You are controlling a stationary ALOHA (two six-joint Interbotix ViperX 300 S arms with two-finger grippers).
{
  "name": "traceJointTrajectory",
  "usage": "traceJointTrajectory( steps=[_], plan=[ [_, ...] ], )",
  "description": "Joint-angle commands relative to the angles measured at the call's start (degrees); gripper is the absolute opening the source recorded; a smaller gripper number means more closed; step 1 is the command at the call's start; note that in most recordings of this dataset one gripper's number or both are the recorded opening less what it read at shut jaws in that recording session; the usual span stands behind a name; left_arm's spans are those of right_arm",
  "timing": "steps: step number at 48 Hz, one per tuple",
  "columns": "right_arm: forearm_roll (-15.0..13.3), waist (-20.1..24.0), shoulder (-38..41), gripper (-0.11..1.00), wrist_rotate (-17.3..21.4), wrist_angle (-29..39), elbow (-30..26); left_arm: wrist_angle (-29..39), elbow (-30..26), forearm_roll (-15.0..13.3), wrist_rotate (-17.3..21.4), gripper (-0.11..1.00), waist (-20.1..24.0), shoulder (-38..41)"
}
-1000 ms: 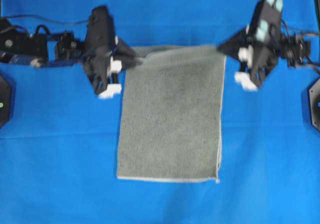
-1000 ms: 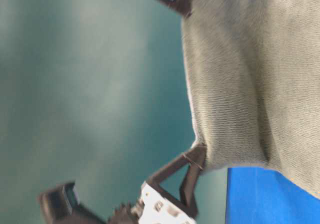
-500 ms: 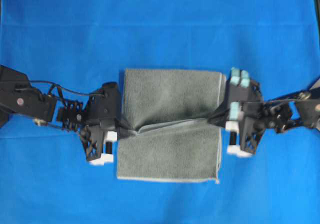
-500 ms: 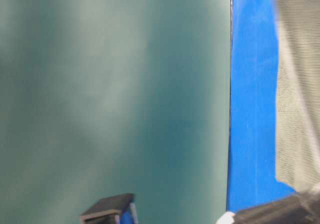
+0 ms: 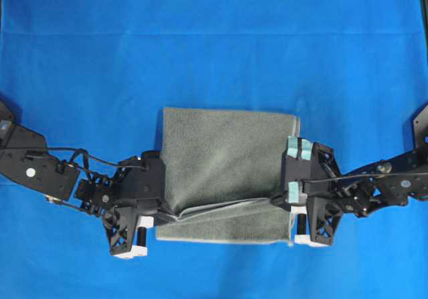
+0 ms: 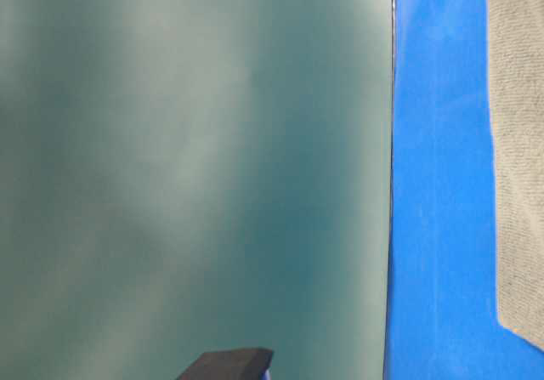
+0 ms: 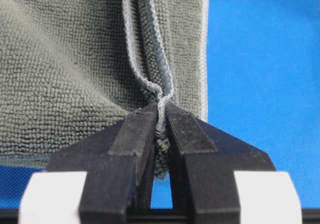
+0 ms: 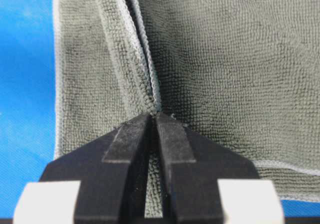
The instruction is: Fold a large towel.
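The towel (image 7: 65, 73) is nubby, matt grey-green terry cloth edged with a pale stitched hem, the table covering (image 5: 214, 45) smooth matt blue fabric, and the gripper fingers (image 7: 132, 144) matt black plastic

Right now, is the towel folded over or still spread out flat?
Partly folded. The towel is doubled over itself, its carried edge short of the near hem, both corners pinched by the left gripper and right gripper.

Overhead view: looks straight down on the desk (image 5: 214, 45), covering both arms. Table-level view: turned sideways, close at the desk edge, mostly wall. Each wrist view: looks close along its hand at the towel (image 7: 75, 58), which all four views share.
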Motion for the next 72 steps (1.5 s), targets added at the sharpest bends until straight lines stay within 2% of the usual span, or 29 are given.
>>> traceJointTrajectory(
  steps=[1,17,19,21,27,29,31,36,46,53,61,67,72],
  plan=[
    [0.3,0.4,-0.3,0.05,0.1,0.1,-0.4,0.4,-1.0,0.0,-0.1,0.03,-1.5,-0.3],
    [0.3,0.4,-0.2,0.06,0.2,-0.8,-0.9,0.4,-2.0,0.0,0.0,0.04,-1.3,-0.4],
    [0.3,0.4,0.1,0.14,0.2,-1.4,-1.2,0.4,-2.3,0.0,0.0,0.11,-1.4,-0.5],
    [0.3,0.4,0.3,0.28,0.2,-1.8,-1.7,0.4,-2.5,0.0,0.0,0.21,-1.4,-0.8],
    [0.3,1.1,0.4,0.61,-0.1,-1.1,-3.0,1.3,-2.5,0.0,0.0,0.59,-2.0,-2.6],
    [0.3,1.4,0.2,0.67,0.1,-0.2,-3.5,1.9,-2.5,0.0,0.0,0.71,-2.2,-3.4],
    [0.2,1.8,-0.2,0.66,0.1,1.2,-4.1,2.6,-2.5,0.0,0.0,0.77,-2.5,-4.3],
    [0.3,3.5,-2.1,0.59,-0.4,6.6,-5.9,4.4,-2.7,0.0,0.1,0.74,-3.1,-7.6],
    [-1.8,8.7,-10.5,0.59,-2.1,18.0,-9.8,8.4,-2.5,0.3,1.1,0.73,-3.3,-15.8],
    [-6.2,10.7,-18.2,0.58,-2.5,24.8,-9.0,9.8,-1.5,0.7,4.0,0.73,-3.2,-23.7],
    [-12.2,10.8,-26.2,0.58,-1.9,30.8,-5.0,9.3,2.4,0.7,11.0,0.72,-1.6,-34.0],
    [-16.8,10.7,-34.7,0.58,-1.4,32.5,-1.3,9.0,6.3,0.7,15.6,0.72,1.3,-41.2],
    [-19.3,10.8,-41.9,0.58,-1.4,32.5,2.3,8.9,9.3,0.8,19.4,0.72,3.3,-47.3]
  ],
)
